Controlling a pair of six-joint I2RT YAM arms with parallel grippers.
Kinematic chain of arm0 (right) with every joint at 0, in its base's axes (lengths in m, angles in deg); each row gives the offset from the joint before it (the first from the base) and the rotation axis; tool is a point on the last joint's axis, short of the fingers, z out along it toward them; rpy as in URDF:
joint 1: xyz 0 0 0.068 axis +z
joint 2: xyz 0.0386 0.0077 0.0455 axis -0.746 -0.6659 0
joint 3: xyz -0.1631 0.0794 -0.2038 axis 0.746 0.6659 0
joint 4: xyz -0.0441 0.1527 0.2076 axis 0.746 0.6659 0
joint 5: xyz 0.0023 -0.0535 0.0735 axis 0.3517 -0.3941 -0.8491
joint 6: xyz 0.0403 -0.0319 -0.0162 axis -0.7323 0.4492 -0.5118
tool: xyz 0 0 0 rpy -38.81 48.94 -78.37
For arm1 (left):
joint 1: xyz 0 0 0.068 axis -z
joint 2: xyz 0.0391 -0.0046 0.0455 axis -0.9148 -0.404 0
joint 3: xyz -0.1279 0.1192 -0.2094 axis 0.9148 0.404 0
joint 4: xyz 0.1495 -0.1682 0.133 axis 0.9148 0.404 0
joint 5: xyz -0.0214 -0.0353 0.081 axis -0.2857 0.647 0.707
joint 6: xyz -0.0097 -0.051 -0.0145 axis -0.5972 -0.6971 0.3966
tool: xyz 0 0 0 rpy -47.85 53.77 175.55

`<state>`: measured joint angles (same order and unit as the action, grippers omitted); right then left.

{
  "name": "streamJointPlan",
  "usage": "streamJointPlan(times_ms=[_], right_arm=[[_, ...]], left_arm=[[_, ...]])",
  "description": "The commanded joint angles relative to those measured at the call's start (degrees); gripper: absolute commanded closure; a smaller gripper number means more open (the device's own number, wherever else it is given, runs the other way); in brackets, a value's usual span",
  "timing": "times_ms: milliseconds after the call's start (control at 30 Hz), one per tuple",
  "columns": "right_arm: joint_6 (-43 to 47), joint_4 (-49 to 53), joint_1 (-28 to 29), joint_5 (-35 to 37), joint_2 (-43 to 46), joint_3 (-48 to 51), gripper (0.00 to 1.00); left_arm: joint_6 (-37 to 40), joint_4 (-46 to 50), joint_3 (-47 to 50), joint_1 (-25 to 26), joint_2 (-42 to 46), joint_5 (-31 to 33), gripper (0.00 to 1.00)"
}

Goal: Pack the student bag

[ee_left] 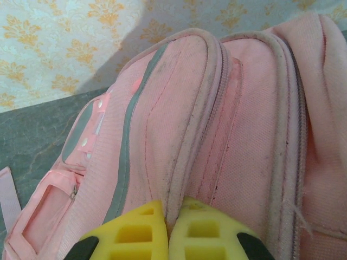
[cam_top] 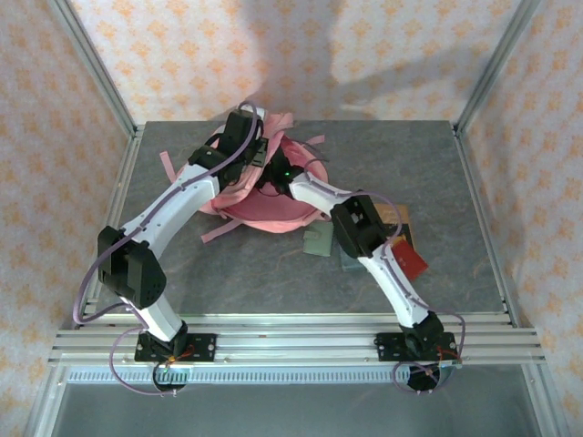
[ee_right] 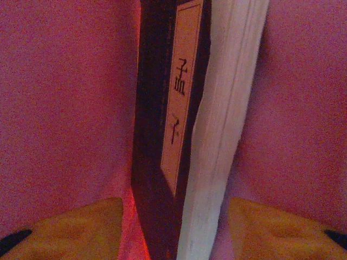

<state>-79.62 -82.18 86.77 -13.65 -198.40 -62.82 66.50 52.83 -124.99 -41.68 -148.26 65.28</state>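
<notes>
Right wrist: dark book (ee_right: 154, 162), tan label (ee_right: 181, 92) "孟子", inside pink student bag (ee_right: 65, 108).

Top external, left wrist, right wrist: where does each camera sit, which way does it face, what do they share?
Top external: above and behind the bases, looking down on the grey table; both arms show, meeting at the student bag.
Left wrist: on the left arm, facing the bag's outside; its yellow jaws pinch a seam ridge.
Right wrist: inside the bag, facing an upright book between pink walls; its jaws stand apart.
Shared: top and left wrist both show the bag's outside and the table.
</notes>
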Motion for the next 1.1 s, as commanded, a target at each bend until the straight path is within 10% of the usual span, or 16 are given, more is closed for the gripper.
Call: streamJointPlan(times_ms=[0,133,467,800,1067], right_arm=[[3.7,1.7,-0.3,1.9,6.3,4.3,0.47],[3.0,0.7,-0.2,1.6,6.3,6.2,0.49],[-1.0,0.0,-0.1,1.7,-3.5,-5.9,0.95],[-0.9,-2.4,0.1,-2.0,-7.2,-12.0,0.84],[10.5,-4.9,-0.4,-0.9,14.3,14.3,0.61]], left_arm=[[-0.8,-6.2,-0.1,-0.1,3.9,1.2,1.0],[-1.0,-6.0,-0.1,-0.1,4.0,0.7,1.0],[-2.4,-6.4,1.3,0.0,4.5,-1.6,1.0],[-3.4,-6.9,3.3,0.0,4.6,-1.8,1.0],[-3.2,-7.8,5.9,-0.2,4.5,4.9,1.0]])
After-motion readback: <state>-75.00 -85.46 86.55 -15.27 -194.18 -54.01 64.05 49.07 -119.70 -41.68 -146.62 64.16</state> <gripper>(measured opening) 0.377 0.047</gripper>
